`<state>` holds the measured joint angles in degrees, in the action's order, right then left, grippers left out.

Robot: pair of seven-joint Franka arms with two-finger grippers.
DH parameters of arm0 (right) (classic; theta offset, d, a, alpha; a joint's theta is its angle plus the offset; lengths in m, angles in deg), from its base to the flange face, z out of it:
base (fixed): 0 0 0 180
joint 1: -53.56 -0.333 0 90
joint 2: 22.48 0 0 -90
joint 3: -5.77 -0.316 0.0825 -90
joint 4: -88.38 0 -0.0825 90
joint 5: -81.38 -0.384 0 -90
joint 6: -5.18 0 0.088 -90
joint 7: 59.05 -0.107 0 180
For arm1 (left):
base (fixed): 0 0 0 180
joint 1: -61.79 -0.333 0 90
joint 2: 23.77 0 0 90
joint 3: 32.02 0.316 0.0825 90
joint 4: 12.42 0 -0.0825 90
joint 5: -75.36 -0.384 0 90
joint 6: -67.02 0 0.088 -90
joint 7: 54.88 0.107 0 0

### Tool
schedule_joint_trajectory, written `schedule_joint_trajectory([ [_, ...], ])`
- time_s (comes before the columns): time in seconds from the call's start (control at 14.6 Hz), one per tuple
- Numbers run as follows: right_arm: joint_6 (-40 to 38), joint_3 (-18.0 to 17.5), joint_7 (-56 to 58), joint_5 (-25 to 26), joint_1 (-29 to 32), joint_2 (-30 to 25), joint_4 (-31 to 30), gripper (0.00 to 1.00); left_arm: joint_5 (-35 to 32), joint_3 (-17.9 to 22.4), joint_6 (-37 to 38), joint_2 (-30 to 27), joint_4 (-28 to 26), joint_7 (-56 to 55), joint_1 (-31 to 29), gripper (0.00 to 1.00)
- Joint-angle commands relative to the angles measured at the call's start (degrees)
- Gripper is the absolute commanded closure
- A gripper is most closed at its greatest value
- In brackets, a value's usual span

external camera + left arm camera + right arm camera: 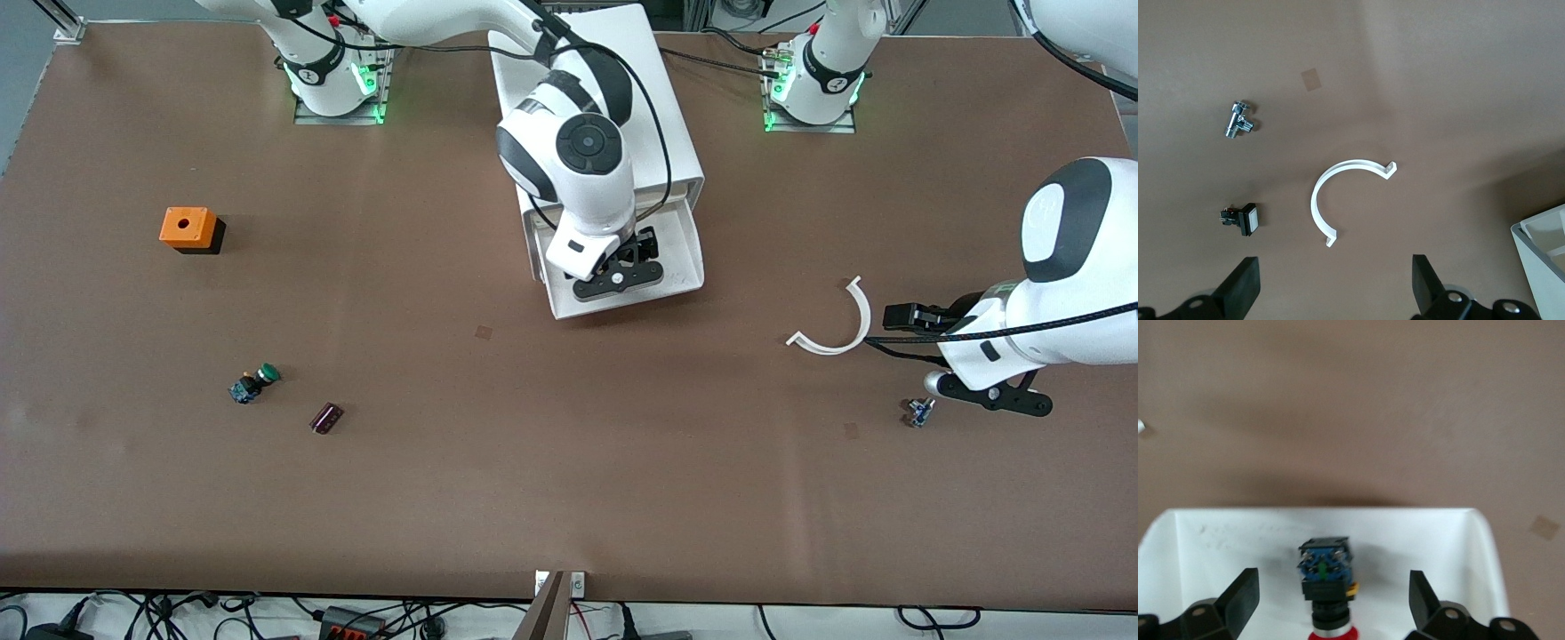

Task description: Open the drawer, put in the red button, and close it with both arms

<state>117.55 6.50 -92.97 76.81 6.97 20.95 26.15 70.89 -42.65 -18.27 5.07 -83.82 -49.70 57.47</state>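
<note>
1 small red-capped button (1325, 585) lies in the pulled-out white plastic drawer (1485, 547) beneath the open right gripper (1331, 603); the open left gripper (1335, 293) waits over the desk (569, 462); next, the right one leaves the drawer.

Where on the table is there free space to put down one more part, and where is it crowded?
Bare table lies between the maroon cylinder and the white clip, nearer the camera than the drawer. Crowded: the drawer, with the red button under the open right gripper, and around the open left gripper.

Brown table (569, 498), cables (178, 615) along its edge
</note>
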Motion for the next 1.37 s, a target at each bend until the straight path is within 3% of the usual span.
schedule_joint_trajectory([
  [0.0,-5.13,1.71,0.00,-0.09,5.09,-5.19,-0.27,0.00,-0.89,-0.62,-0.57,0.60,1.52,-2.53,0.46,0.00],
  [0.21,-12.50,4.45,2.71,1.14,11.23,-8.80,-0.71,0.00,3.40,-1.67,-7.50,0.34,-2.94,-12.09,2.12,0.00],
  [0.34,-16.46,5.24,8.58,4.81,15.02,-9.42,-0.79,0.00,3.68,-3.34,-15.91,0.34,-7.33,-16.84,4.31,0.00],
  [0.62,-16.58,5.15,15.79,4.75,22.40,-12.75,-5.34,0.00,3.76,-3.70,-29.21,1.56,-12.89,-30.98,12.04,0.00],
  [0.89,-17.10,5.15,23.01,4.57,29.96,-14.42,-5.80,0.00,3.85,-3.78,-30.90,4.99,-12.63,-37.17,18.90,0.00],
  [1.3,-19.12,5.07,31.28,3.52,37.87,-18.03,-6.15,0.00,4.03,-4.22,-30.99,9.30,-12.97,-38.83,22.34,0.00],
])
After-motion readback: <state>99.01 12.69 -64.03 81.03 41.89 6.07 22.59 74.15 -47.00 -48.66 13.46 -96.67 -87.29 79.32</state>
